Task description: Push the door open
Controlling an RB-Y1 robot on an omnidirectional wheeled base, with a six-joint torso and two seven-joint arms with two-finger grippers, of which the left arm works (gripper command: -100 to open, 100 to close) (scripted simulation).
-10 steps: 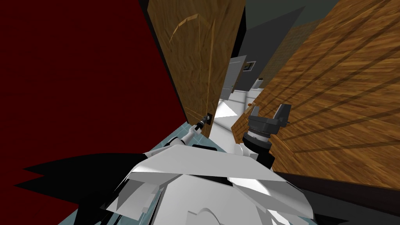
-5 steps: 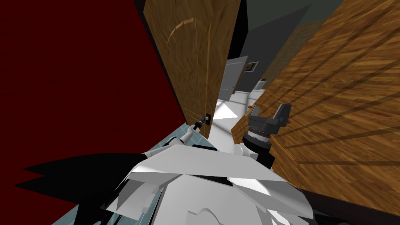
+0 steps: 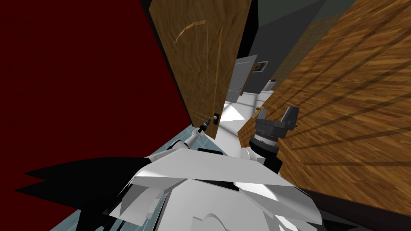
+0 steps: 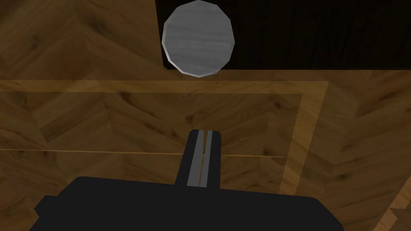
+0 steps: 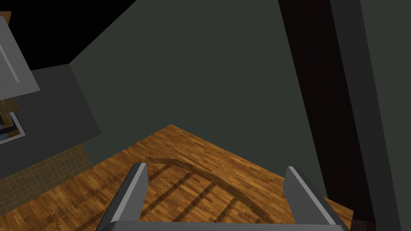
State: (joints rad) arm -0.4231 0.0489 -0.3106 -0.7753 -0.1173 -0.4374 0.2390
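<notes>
The brown wooden door [image 3: 196,60] stands ajar ahead of me, its free edge near the middle of the head view. My left gripper [image 3: 208,122] reaches to the door's face just beside the knob. In the left wrist view its fingers [image 4: 196,156] lie pressed together, shut on nothing, with the tips at the door's panel [image 4: 100,116]. The round grey knob [image 4: 198,38] sits on a dark plate [image 4: 313,36] a little beyond the fingertips. My right gripper [image 3: 279,114] is raised at the right with its fingers [image 5: 134,192] wide apart and nothing between them.
A dark red wall [image 3: 80,80] closes off the left side. A second wooden panel [image 3: 353,100] runs close along my right. Through the gap I see a white floor [image 3: 237,110] and a grey door [image 3: 244,76] further off. Pale blue tiles [image 3: 178,138] lie under the left arm.
My left gripper's fingers have closed together while it stays at the door by the knob. The head view has shifted slightly. The right arm has not moved.
</notes>
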